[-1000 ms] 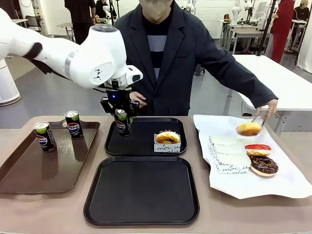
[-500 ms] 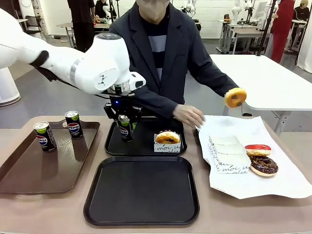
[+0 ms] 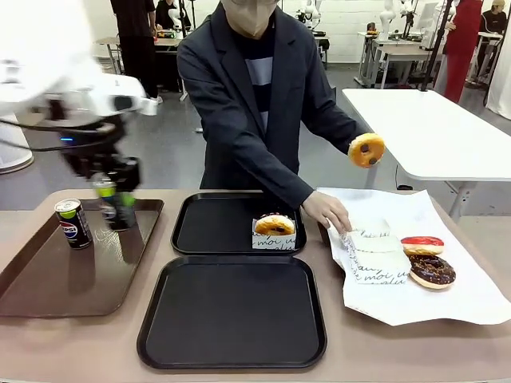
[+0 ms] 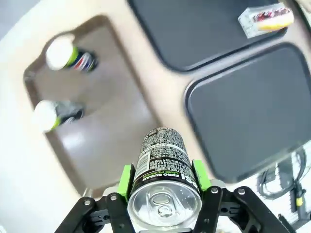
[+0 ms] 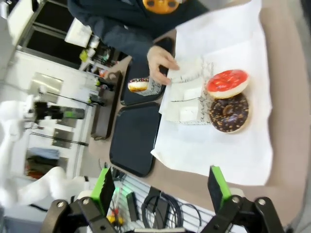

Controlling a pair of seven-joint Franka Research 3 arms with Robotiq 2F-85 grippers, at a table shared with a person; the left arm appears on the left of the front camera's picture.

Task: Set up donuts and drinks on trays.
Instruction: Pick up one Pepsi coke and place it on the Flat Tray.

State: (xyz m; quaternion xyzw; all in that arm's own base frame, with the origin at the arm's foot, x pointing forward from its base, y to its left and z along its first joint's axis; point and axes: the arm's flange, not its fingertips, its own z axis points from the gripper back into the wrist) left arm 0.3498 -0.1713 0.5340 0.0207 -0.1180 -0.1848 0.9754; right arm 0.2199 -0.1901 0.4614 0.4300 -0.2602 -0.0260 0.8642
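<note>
Pointing base-first along left tool (image 4: 164, 177) (silver top toward wrist), Pepsi can (image 4: 163, 155)

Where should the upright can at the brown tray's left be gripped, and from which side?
Probably around its straight round wall, midway up, coming down from above with a finger on each side: the can stands upright on the brown tray, its top unobstructed.

trays (image 3: 231, 319): black
big tray (image 3: 48, 283): brown
can (image 4: 163, 160): black, silver top
donuts (image 3: 432, 271): red, brown, yellow
paper (image 3: 455, 307): white
</note>
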